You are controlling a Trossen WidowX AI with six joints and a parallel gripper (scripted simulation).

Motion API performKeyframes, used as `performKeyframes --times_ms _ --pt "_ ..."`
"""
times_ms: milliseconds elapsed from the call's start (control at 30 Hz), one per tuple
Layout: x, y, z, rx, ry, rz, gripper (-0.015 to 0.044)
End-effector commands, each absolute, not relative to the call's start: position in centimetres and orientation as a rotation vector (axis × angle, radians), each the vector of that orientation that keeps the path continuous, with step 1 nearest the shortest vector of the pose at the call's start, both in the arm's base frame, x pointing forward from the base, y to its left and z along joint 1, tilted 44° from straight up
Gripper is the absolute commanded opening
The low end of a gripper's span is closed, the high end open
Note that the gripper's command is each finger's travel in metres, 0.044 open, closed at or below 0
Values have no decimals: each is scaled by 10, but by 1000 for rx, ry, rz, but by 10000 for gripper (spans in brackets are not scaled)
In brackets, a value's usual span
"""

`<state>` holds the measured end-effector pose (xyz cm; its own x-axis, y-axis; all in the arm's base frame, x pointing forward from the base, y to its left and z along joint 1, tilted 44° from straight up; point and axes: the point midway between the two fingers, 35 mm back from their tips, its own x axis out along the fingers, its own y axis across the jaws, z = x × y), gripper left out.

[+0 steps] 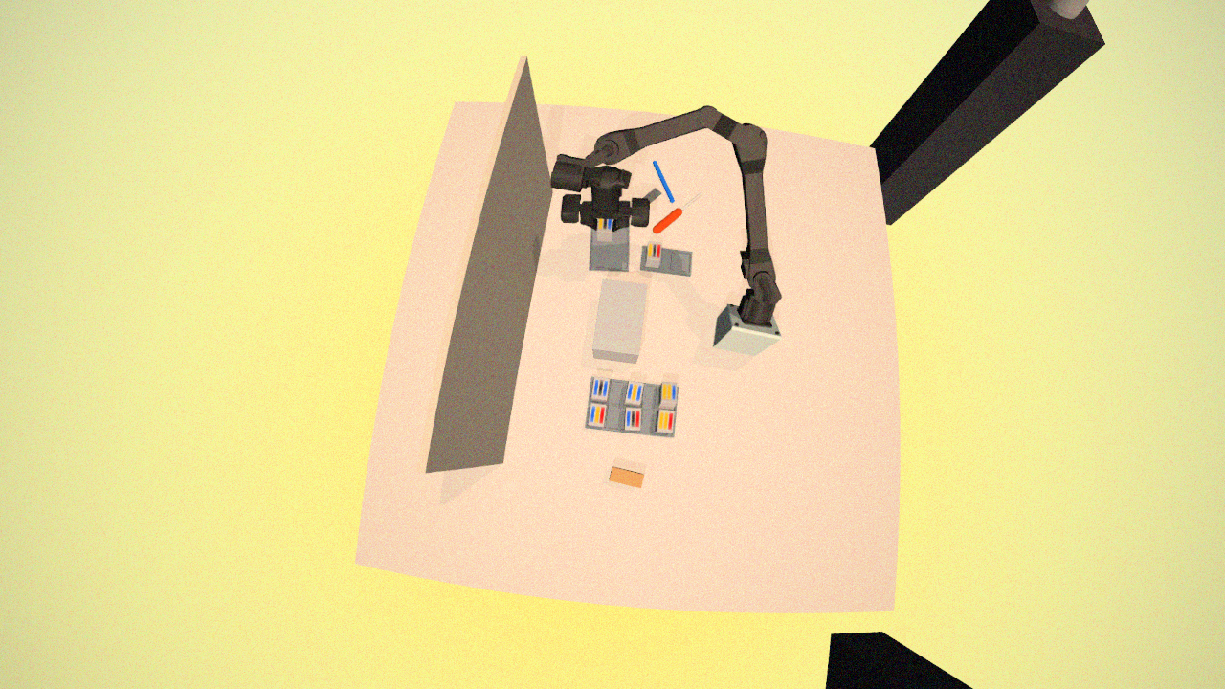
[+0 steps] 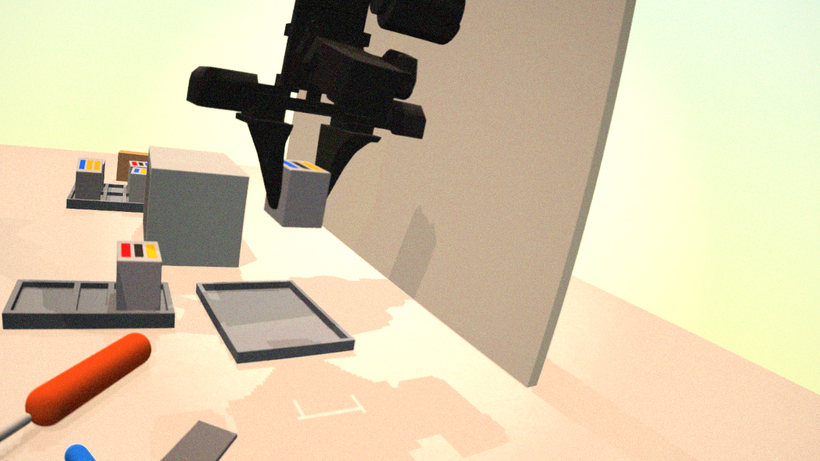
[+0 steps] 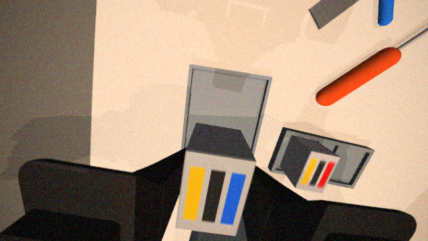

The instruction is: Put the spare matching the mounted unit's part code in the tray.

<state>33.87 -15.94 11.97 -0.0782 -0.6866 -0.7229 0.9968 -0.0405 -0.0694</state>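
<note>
Nearest the exterior camera, an orange-handled tool point(image 2: 86, 378) lay on the pale surface point(image 2: 401, 401), with a blue rod's tip point(image 2: 77, 453) and a grey strip point(image 2: 197, 442) beside it. Just beyond sat the shallow grey tray point(image 2: 275, 318), holding nothing, and to its left a divided holder point(image 2: 86, 307) carrying a block striped red, black, yellow point(image 2: 138, 274). Above the tray's middle, the dark pincer point(image 2: 300, 197) was clamped on the spare point(image 2: 303, 194), a grey block striped yellow, black, blue, held well off the surface. A tall panel point(image 2: 487, 189) stood close beside the arm. Behind were a large grey box point(image 2: 195, 209) and, farthest, a rack of more striped blocks point(image 2: 106, 189).

Judging from the height, opening now would probably drop the block hard, so it could bounce or tip over the low rim. It hung roughly over the tray's middle, so a straight descent should clear the rim. Swinging sideways risked brushing the panel.
</note>
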Motion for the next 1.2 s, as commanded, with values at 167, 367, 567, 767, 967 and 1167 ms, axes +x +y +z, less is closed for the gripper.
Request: performKeyframes --times_ms 167,367,567,767,967,1167 --pt "337 -166 113 594 683 -1542 0" --pt "336 -170 109 593 683 -1542 0" --pt "335 -174 104 593 682 -1542 0" --pt "335 -178 100 592 682 -1542 0" --pt "334 -183 96 592 681 -1543 0" --pt "332 -187 93 591 680 -1543 0"
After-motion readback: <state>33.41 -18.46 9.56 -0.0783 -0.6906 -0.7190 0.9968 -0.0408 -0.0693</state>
